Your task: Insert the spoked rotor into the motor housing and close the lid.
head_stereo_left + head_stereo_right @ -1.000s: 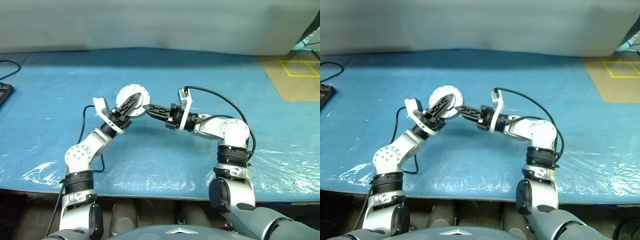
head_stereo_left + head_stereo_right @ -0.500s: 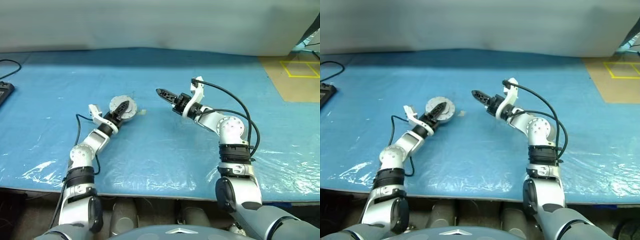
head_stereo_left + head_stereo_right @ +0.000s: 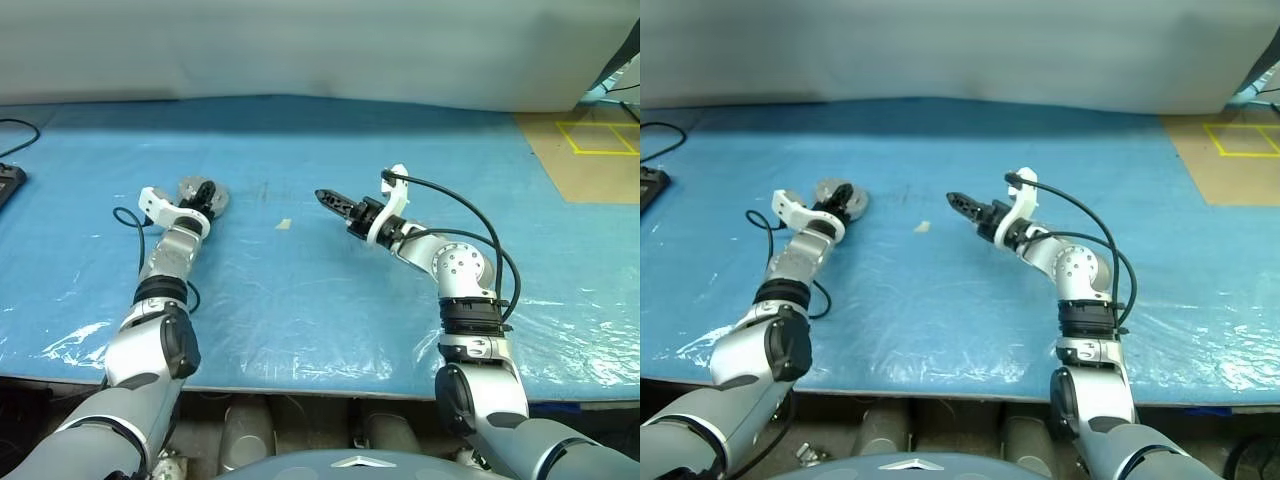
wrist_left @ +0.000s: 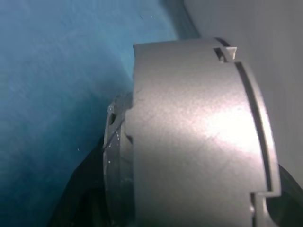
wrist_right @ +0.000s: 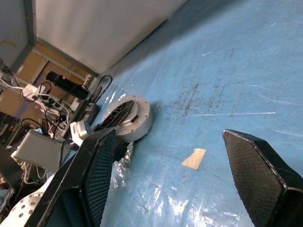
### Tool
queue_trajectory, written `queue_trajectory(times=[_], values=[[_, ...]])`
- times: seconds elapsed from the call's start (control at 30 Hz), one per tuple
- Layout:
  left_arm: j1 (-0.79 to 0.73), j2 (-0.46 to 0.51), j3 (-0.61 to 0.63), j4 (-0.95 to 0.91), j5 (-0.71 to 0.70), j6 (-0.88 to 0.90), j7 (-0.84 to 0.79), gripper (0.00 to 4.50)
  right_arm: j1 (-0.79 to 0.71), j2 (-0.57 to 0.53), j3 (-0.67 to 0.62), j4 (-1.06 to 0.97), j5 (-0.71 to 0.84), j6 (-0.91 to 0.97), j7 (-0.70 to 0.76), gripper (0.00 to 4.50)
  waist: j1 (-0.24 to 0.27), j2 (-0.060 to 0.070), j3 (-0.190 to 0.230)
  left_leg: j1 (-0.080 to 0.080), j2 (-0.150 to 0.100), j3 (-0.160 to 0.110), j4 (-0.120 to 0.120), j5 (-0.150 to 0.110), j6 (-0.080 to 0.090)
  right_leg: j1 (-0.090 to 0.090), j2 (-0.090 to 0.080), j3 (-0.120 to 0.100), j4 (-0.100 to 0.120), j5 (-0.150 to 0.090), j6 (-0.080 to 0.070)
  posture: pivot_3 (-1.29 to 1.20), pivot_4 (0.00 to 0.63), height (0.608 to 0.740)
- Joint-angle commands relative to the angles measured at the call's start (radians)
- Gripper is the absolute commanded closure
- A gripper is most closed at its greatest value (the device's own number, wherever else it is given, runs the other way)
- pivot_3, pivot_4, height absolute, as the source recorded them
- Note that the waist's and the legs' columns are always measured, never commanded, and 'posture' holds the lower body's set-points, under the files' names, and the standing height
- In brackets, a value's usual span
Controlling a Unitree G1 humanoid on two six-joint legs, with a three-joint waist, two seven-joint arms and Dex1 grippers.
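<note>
The motor housing is a round grey puck at the far left of the blue table, down near its surface. My left gripper is part open around it, one black finger lying across its top face. In the left wrist view the grey notched side wall sits between the fingers. I cannot tell the lid apart from the housing, and the spoked rotor is out of view. My right gripper hovers over the middle of the table, open and holding nothing, its fingers spread wide.
A small tan scrap lies on the blue plastic sheet between the two grippers. A black device with a cable sits at the far left edge. Brown flooring with yellow tape lies beyond the table's right end.
The right gripper let go of the housing, opened and drew back to the right. The left arm swung left and away from me, carrying the housing down to the table.
</note>
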Motion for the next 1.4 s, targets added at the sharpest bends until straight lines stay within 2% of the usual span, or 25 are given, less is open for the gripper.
queue_trajectory(times=[0.03,0.13,0.17,0.43,0.6,0.7,0.77,0.87,0.97,1.07,1.2,1.3,1.4], values=[[-0.024,0.032,0.016,0.038,0.052,-0.093,0.043,1.06,-0.007,0.003,-0.002,-0.038,0.0,-0.019,0.003,0.66,0.0,0.0,0.0,0.0,0.0,0.0,0.0,0.0,0.0,0.0,0.0,0.0,0.0,0.0,0.0,0.0,0.15,0.74],[-0.012,0.049,0.019,0.034,0.085,-0.153,0.065,0.09,-0.012,0.008,-0.006,-0.026,-0.003,-0.02,0.004,0.66,-0.003,0.0,0.0,0.002,0.0,0.0,0.0,0.0,0.0,0.001,0.0,0.0,0.001,0.0,0.0,0.0,0.15,0.74],[-0.008,0.056,0.025,0.03,0.087,-0.166,0.069,0.02,-0.014,0.011,-0.007,-0.019,-0.003,-0.019,0.003,0.66,-0.003,0.0,0.0,0.002,0.0,0.0,0.0,0.0,0.0,0.001,0.0,0.0,0.001,0.0,0.0,0.0,0.15,0.74],[0.08,0.121,0.033,-0.057,0.133,-0.213,0.077,0.02,-0.033,0.008,-0.013,0.043,-0.024,-0.016,0.001,0.66,0.003,0.0,0.0,0.001,0.0,0.0,0.0,0.0,0.0,0.001,-0.001,0.0,0.0,0.0,0.0,0.0,0.15,0.74],[0.155,0.122,-0.023,-0.214,0.185,-0.241,-0.023,0.02,-0.01,-0.006,0.042,0.017,-0.113,-0.154,0.056,0.66,0.004,0.0,0.0,0.0,0.001,0.0,0.001,0.0,0.0,0.002,-0.002,0.0,0.0,0.0,0.0,0.0,0.15,0.74],[0.224,0.097,-0.122,-0.432,0.206,-0.248,-0.19,0.02,0.028,-0.053,0.098,0.004,-0.256,-0.366,0.099,0.66,0.007,0.0,0.0,0.0,0.002,0.0,0.001,0.0,0.0,0.002,-0.002,-0.002,0.0,0.0,0.0,0.0,0.15,0.74],[0.279,0.099,-0.234,-0.566,0.266,-0.264,-0.304,0.02,0.045,-0.087,0.106,0.039,-0.332,-0.486,0.104,0.66,0.008,0.0,0.0,-0.002,0.002,0.0,0.001,0.0,0.0,0.002,-0.002,-0.003,0.0,0.0,0.0,0.0,0.15,0.74],[0.333,0.09,-0.344,-0.73,0.274,-0.203,-0.405,0.02,0.069,-0.125,0.067,0.071,-0.343,-0.577,0.141,0.66,0.005,0.0,0.0,-0.002,0.001,0.0,0.001,0.0,0.0,0.002,-0.004,-0.003,-0.001,0.0,0.0,0.0,0.15,0.74],[0.379,0.122,-0.467,-0.828,0.3,-0.16,-0.556,0.02,0.116,-0.196,0.056,0.071,-0.358,-0.683,0.253,0.66,-0.001,0.0,0.0,-0.001,0.002,0.001,0.001,0.0,0.0,0.002,-0.002,-0.002,0.0,0.0,0.0,0.0,0.15,0.74],[0.425,0.16,-0.567,-0.856,0.343,-0.168,-0.699,0.02,0.149,-0.263,0.067,0.07,-0.367,-0.717,0.345,0.66,-0.014,0.0,0.0,0.001,0.003,0.002,0.0,0.0,0.0,0.002,0.0,0.001,0.0,0.0,-0.001,0.0,0.15,0.74],[0.438,0.175,-0.616,-0.82,0.391,-0.212,-0.779,0.02,0.21,-0.331,0.095,0.011,-0.365,-0.755,0.482,0.66,-0.026,0.0,0.0,0.002,0.003,0.002,0.0,0.0,0.0,0.002,0.0,0.001,0.0,0.0,-0.001,0.0,0.15,0.74],[0.436,0.175,-0.627,-0.793,0.414,-0.24,-0.815,0.0,0.257,-0.384,0.134,-0.024,-0.389,-0.777,0.57,0.13,-0.027,0.0,0.0,0.003,0.004,0.003,0.0,0.0,0.001,0.002,0.0,0.002,0.0,0.0,-0.002,0.0,0.15,0.74],[0.429,0.173,-0.629,-0.765,0.431,-0.263,-0.842,0.0,0.296,-0.437,0.187,-0.041,-0.431,-0.78,0.632,0.06,-0.025,0.0,0.0,0.003,0.003,0.003,0.001,0.0,0.001,0.002,0.0,0.002,0.0,0.0,-0.002,0.0,0.15,0.74]])
